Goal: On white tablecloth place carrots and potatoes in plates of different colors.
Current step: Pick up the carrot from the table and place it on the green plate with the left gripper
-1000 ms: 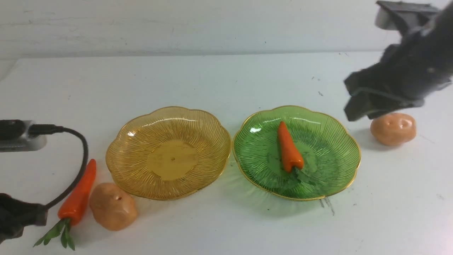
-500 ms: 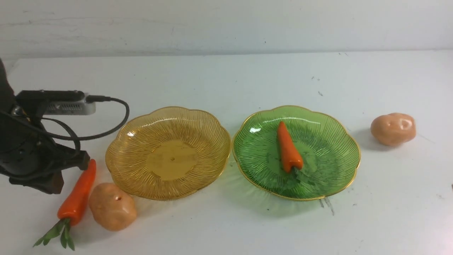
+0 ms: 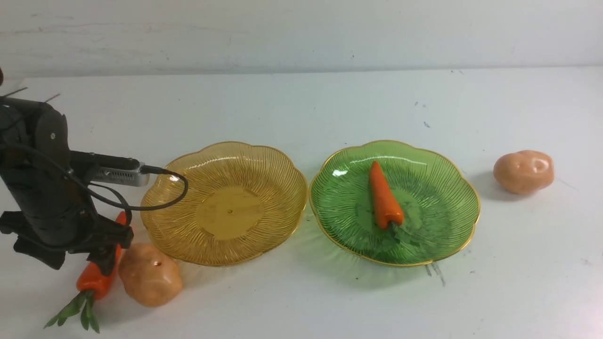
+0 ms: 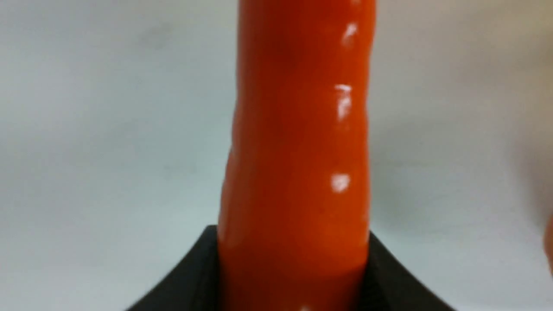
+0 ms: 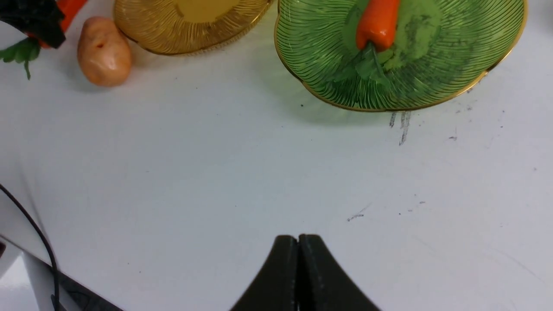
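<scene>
On the white tablecloth (image 3: 301,108) stand an empty amber plate (image 3: 228,212) and, to its right, a green plate (image 3: 447,235) holding one carrot (image 3: 385,200). The second carrot (image 3: 94,282) lies on the cloth left of the amber plate, beside a potato (image 3: 150,274). The other potato (image 3: 523,171) lies right of the green plate. My left gripper (image 3: 89,263) is down on the lying carrot. In the left wrist view its fingers (image 4: 194,268) press both sides of that carrot (image 4: 298,129). My right gripper (image 5: 298,237) is shut and empty above bare cloth in front of the green plate (image 5: 475,52).
The left wrist's silver camera module (image 3: 120,175) and its black cable loop hang over the amber plate's left rim. A pale wall (image 3: 301,33) closes the far side. A dark cable (image 5: 30,233) and the table's near edge show in the right wrist view.
My right arm, above the right potato a second ago, has left the front view. My left arm has swung in and come down onto the carrot at the left.
</scene>
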`<state>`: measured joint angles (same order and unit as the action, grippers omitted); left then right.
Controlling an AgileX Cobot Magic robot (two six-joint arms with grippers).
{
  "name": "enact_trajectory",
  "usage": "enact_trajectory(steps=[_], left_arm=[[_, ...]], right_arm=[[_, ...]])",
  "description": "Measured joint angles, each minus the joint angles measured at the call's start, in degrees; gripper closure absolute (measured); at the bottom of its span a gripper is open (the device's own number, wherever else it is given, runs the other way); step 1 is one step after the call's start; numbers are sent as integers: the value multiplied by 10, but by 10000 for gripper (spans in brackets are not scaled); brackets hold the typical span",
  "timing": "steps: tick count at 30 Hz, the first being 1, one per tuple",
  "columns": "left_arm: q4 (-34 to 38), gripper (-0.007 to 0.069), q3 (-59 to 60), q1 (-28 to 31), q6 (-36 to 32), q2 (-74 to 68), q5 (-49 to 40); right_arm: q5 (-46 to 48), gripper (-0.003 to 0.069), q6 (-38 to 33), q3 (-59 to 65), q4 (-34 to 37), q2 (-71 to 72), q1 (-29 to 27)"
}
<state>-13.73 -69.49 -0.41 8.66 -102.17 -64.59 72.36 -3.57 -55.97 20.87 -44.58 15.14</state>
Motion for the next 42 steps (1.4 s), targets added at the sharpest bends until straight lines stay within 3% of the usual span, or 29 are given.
enact_trajectory(steps=[3, 6, 11, 16, 20, 23, 28, 31, 34, 36, 38, 40, 42], left_arm=[[36, 351, -71, -12, 4, 46, -39], [103, 352, -140, -61, 5, 74, -35], [220, 352, -236, -225, 9, 36, 71], [221, 352, -316, -332, 15, -94, 127], [203, 322, -394, -355, 92, -202, 115], [195, 235, -464, -355, 149, -252, 58], [194, 67, -519, -355, 142, -257, -12], [183, 55, -549, -355, 117, -257, -50], [157, 145, -570, -354, 101, -249, -57], [146, 315, -570, -346, 98, -224, -61], [145, 536, -544, -337, 86, -175, -61], [137, 601, -493, -326, 73, -114, -61], [120, 619, -424, -313, 72, -51, -61]], right_arm=[[0, 674, 0, 0, 0, 0, 0], [0, 674, 0, 0, 0, 0, 0], [0, 674, -6, 0, 0, 0, 0], [0, 674, -13, 0, 0, 0, 0], [1, 674, -15, 0, 0, 0, 0], [2, 674, -15, 0, 0, 0, 0], [2, 674, -15, 0, 0, 0, 0], [2, 674, -15, 0, 0, 0, 0], [2, 674, -16, 0, 1, 0, 0], [2, 674, -16, 0, 1, 0, 0], [2, 674, -16, 0, 1, 0, 0], [2, 674, -16, 0, 1, 0, 0], [2, 674, -18, 0, 1, 0, 0]])
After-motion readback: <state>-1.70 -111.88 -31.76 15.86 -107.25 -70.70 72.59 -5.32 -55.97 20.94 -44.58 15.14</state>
